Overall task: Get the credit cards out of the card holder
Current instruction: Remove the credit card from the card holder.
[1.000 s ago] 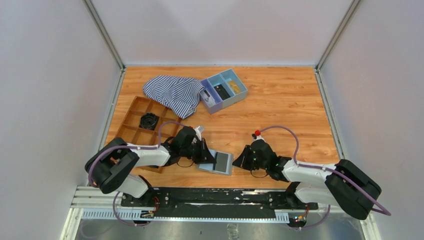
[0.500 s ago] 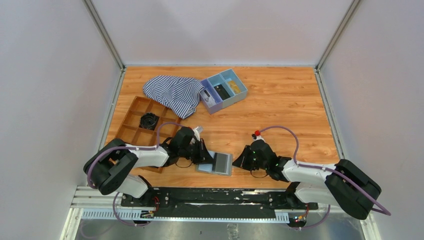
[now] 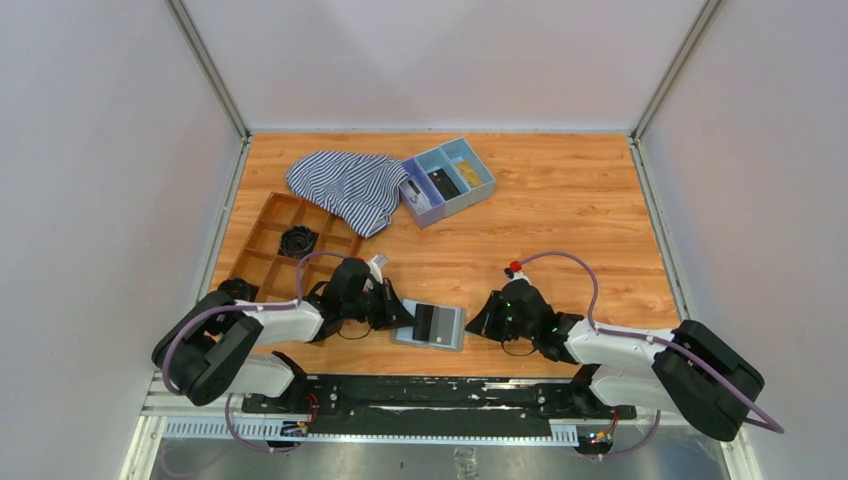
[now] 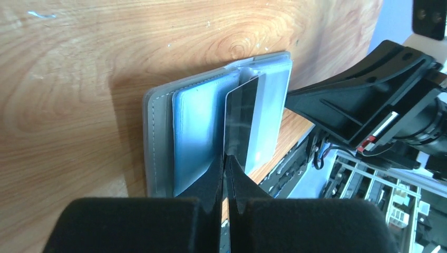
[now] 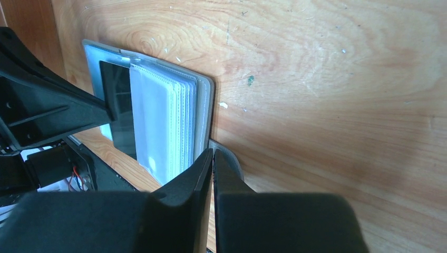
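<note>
The grey card holder (image 3: 449, 327) lies open on the wood near the table's front edge, between both arms. In the left wrist view its pale blue pockets (image 4: 196, 126) show, and a dark credit card (image 4: 243, 124) sticks out of them. My left gripper (image 4: 225, 159) is shut on that card's near edge. From the right, my right gripper (image 5: 212, 154) is shut on the holder's grey tab (image 5: 232, 161) at its outer edge. In that view the clear sleeves (image 5: 161, 126) fan open, with the dark card (image 5: 118, 108) beyond them. I see no other credit cards.
A blue three-compartment tray (image 3: 484, 176) with small items stands at the back, with a striped cloth (image 3: 345, 187) beside it. A brown divided tray (image 3: 262, 262) holding a black object (image 3: 296, 240) sits behind and partly under my left arm. The table's front rail runs just below the holder.
My left gripper has drawn back to the left with the dark card, sliding it further out of the holder. The right arm and the holder have stayed put.
</note>
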`<state>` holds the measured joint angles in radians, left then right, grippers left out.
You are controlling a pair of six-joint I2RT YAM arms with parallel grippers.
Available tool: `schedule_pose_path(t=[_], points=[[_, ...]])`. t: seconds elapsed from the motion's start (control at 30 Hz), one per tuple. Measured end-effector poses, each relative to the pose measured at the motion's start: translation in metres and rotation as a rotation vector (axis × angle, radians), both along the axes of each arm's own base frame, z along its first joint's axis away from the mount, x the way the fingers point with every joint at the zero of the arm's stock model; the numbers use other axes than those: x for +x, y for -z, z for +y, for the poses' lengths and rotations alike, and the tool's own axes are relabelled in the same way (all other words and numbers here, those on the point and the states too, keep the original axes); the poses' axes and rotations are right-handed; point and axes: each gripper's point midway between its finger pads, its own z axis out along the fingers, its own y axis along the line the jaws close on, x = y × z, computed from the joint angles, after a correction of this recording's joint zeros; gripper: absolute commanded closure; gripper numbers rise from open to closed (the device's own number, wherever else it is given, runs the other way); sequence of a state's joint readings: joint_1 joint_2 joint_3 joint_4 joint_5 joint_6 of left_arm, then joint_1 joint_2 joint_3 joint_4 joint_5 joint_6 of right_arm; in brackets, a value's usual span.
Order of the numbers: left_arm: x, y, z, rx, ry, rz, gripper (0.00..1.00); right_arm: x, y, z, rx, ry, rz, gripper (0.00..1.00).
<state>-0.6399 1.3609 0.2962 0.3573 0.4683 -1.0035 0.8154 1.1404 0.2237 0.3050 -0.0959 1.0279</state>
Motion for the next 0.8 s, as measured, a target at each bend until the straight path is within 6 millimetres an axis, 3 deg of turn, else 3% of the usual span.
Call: schedule_pose_path(t=[0.47,0.8], points=[[0.007,-0.032,0.004,-0.071,-0.047,-0.074,1.00,-0.001,-0.001,-0.004,-0.012,0.008,-0.003,0.92],[0.009,-0.029,0.012,-0.001,-0.057,-0.062,1.00,-0.002,-0.001,-0.007,-0.023,0.009,-0.004,0.92]])
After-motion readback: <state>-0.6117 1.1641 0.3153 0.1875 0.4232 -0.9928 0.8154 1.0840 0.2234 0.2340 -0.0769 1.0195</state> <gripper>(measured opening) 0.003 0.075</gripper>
